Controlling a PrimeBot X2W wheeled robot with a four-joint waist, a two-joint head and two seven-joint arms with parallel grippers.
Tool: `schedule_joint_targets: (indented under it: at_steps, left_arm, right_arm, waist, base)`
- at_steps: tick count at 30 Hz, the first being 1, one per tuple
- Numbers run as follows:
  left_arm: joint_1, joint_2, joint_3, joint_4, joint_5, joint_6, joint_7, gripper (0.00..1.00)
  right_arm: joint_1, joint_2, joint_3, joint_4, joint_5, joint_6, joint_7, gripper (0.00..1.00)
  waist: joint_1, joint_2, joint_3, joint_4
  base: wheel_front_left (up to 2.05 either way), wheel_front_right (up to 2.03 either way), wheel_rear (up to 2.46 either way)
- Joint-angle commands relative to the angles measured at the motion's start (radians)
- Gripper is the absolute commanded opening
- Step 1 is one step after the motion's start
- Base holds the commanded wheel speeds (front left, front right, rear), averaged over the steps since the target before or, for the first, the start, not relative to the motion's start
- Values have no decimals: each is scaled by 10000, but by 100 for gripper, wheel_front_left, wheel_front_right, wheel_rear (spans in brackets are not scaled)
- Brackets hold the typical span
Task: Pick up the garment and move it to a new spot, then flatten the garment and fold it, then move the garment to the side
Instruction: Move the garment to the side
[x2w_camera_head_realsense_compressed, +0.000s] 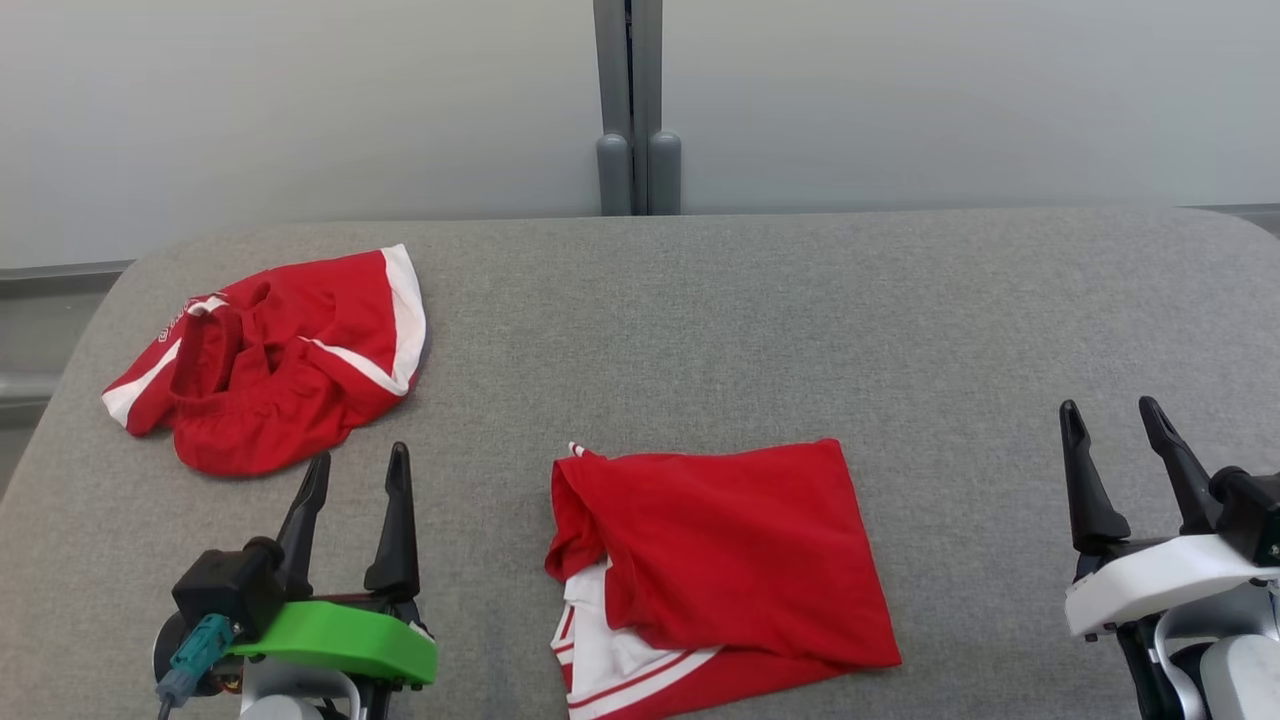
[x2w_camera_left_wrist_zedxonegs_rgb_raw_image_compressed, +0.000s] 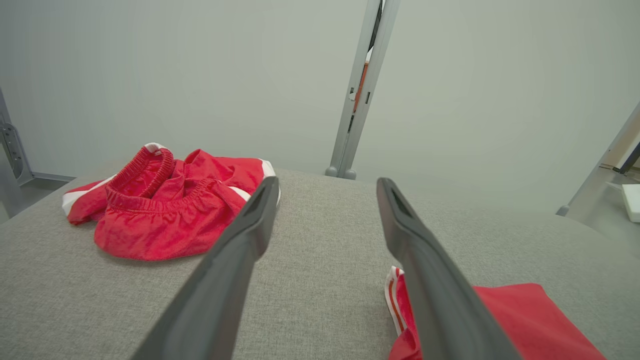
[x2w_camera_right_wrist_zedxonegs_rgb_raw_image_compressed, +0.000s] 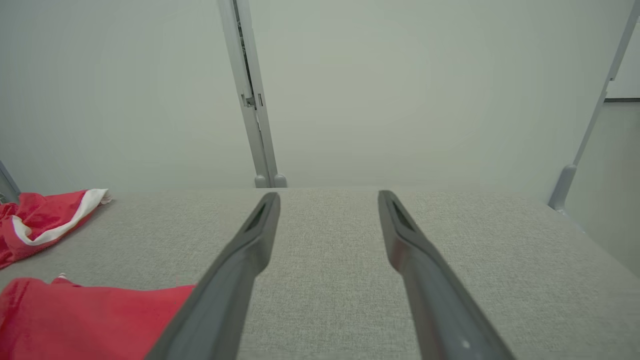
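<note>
On the grey tabletop (x2w_camera_head_realsense_compressed: 800, 320), a folded red garment (x2w_camera_head_realsense_compressed: 730, 550) lies at 6 o'clock and a crumpled red garment (x2w_camera_head_realsense_compressed: 280, 370) at 10 o'clock. The left end effector (x2w_camera_head_realsense_compressed: 359, 456) and right end effector (x2w_camera_head_realsense_compressed: 1109, 406) both hover released, jaws spread wide, grasping nothing.

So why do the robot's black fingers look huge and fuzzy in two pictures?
Left wrist view: the left gripper sits at the wide lens, so its fingers loom big and blur toward the bottom. Right wrist view: same for the right gripper. Head view: soft even light, faint shadow under the crumpled shorts.
</note>
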Motion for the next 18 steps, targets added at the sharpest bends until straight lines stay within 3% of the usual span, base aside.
schedule_joint_targets:
  at_steps: [1,10,13,18]
  left_arm:
    - [162,-25,87,24,95,-37,-29,100]
    - [216,-202,275,43,419,-145,-29,100]
    - [185,-231,308,77,459,-187,-29,100]
    - [-23,-300,230,170,644,-304,-29,100]
  right_arm:
    - [91,-4,-48,-7,-57,-1,-11,100]
    - [124,31,35,-114,-168,-1,71,100]
    - [-74,-59,533,6,54,-1,278,100]
    - [-816,-88,1796,1123,680,-2,1701,100]
  waist:
    - [0,-1,-10,-16]
    - [0,-1,-1,-105]
    - [0,-1,48,-90]
    - [0,-1,223,103]
  base:
    - [0,0,0]
    - [0,0,0]
    - [0,0,0]
    - [0,0,0]
